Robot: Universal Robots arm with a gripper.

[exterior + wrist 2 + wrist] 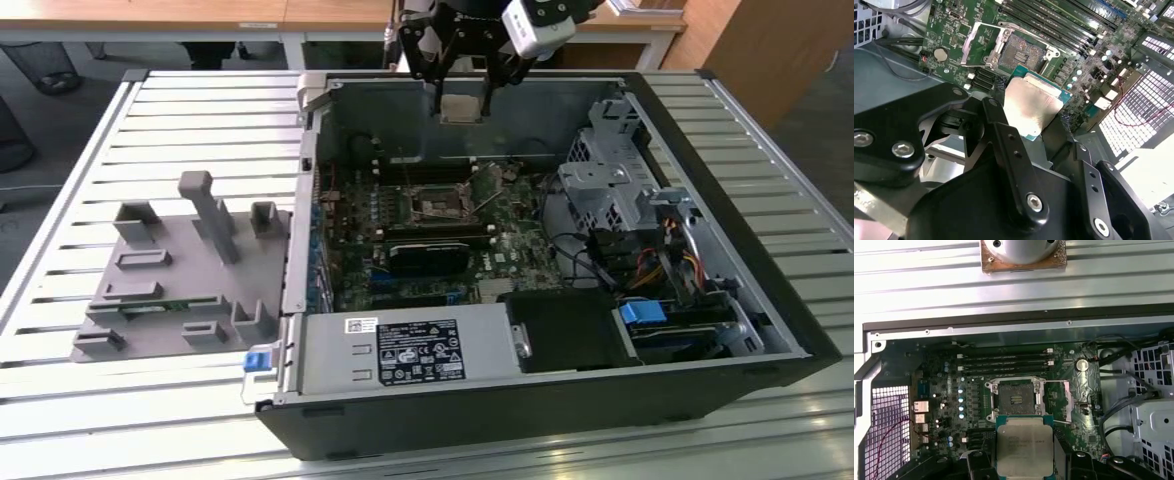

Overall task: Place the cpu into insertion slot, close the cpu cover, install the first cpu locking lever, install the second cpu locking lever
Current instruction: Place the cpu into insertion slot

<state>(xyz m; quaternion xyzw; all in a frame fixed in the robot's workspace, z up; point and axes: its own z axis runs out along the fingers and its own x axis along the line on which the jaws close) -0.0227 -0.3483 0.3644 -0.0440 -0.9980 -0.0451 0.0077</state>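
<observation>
- Claw (462, 98): pinching the cpu (1024, 447) by two opposite edges, one finger per side. Edge grip leaves the underside free, which I judge seating needs.
- cpu: hangs in the air, metal face toward the wrist cameras, roughly square to the board in the first wrist view. Touches nothing but the fingers.
- Height: well above the board, up near the case's far wall in the exterior view. Offset from the socket is hard to judge at this height.
- insertion slot (1015, 399): bare, dark contact field exposed, nothing seated. Placement not yet done.
- cpu cover (996, 47): swung open, lying beside the slot on the side of the coin cell (1081, 364). That leaves the drop path clear.
- Locking levers: thin wire runs along the slot's edge in the second wrist view; can't tell its latch state.
- motherboard (939, 375): flat on the case floor, memory slots just beyond the socket.
- case (467, 410): on its side, panel off, sitting on the slatted desk (160, 110).
- grey fixture plate (174, 280): on the exterior view's left, well apart from the work.
</observation>
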